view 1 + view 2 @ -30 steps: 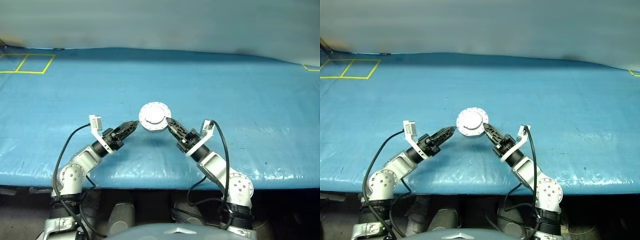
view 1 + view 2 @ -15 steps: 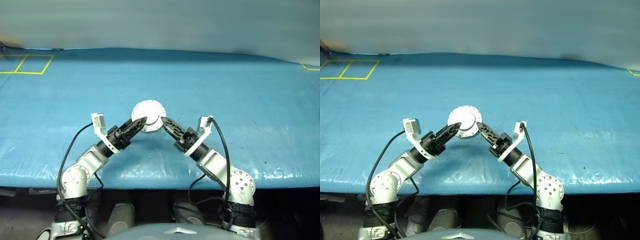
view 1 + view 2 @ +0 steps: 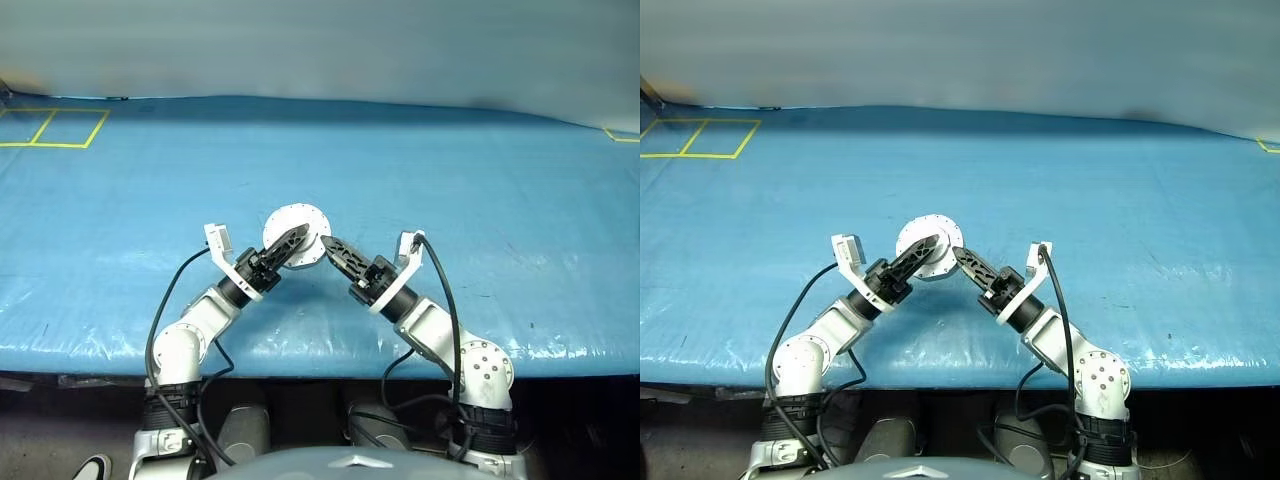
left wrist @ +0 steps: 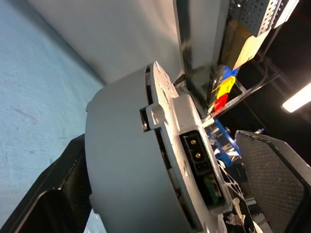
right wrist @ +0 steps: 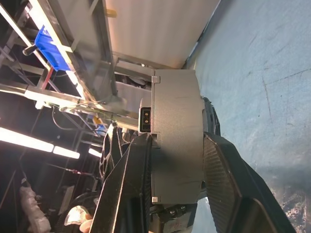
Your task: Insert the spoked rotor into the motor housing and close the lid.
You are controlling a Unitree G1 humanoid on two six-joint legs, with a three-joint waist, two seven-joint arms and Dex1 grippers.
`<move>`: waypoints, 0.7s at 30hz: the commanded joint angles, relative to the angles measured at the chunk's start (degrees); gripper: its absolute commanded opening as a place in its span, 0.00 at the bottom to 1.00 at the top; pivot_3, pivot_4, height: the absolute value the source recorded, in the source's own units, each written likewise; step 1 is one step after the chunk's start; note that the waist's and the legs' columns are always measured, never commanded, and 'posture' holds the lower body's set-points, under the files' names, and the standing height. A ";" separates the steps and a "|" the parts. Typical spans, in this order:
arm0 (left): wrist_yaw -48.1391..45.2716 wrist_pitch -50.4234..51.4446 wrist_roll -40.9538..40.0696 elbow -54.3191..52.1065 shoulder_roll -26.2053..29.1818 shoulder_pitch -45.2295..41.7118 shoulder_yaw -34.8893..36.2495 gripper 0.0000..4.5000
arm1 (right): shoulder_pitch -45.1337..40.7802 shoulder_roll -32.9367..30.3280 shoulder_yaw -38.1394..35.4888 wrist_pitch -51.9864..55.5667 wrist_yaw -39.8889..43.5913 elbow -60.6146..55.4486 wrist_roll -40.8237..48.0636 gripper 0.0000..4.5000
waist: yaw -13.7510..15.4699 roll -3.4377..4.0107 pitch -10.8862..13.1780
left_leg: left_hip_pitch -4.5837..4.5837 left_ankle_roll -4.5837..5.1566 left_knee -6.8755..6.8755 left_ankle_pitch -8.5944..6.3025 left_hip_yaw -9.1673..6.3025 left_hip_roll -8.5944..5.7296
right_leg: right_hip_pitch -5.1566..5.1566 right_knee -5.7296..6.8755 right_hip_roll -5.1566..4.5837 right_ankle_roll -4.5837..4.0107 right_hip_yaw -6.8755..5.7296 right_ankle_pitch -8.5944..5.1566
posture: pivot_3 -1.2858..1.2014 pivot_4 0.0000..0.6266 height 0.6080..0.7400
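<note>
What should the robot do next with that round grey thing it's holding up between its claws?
Probably close the left gripper on the assembled motor: its fingers straddle it open, while the right gripper alone clamps the disc's faces above the blue table.

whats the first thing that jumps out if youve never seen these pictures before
The eye lands on the round grey motor assembly held up over the middle of the blue table, with both black grippers meeting at it. The right gripper clamps its edge, a finger on each flat face, while the left gripper stands open around it from the other side. Yellow floor-style markings sit at the table's far left corner.
</note>
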 commanded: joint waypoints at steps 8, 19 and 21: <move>3.05 1.53 -3.51 -0.54 -1.40 0.40 1.33 0.96 | -1.51 -0.06 0.85 -1.40 0.59 -2.90 1.56 0.27 | 0.14 -0.01 0.00 | -0.02 0.00 0.08 0.00 0.00 -0.01 | 0.03 0.00 -0.01 0.05 0.00 0.01 | 0.52 0.24 1.00; 3.78 1.71 -4.78 -1.05 -0.95 0.74 0.47 0.63 | -1.88 0.40 0.61 -2.01 -0.74 -1.94 1.57 0.27 | 0.10 0.00 0.00 | -0.03 0.00 0.17 0.00 -0.01 -0.01 | 0.04 0.02 0.00 0.08 0.00 0.03 | 0.52 0.24 1.00; 4.88 1.14 -4.73 -0.94 -1.12 0.36 0.65 0.63 | -1.96 0.55 0.64 -2.09 -1.08 -1.77 1.35 0.27 | 0.12 0.00 0.00 | -0.04 0.00 0.19 0.00 -0.01 -0.01 | 0.04 0.02 -0.01 0.09 0.00 0.03 | 0.52 0.24 1.00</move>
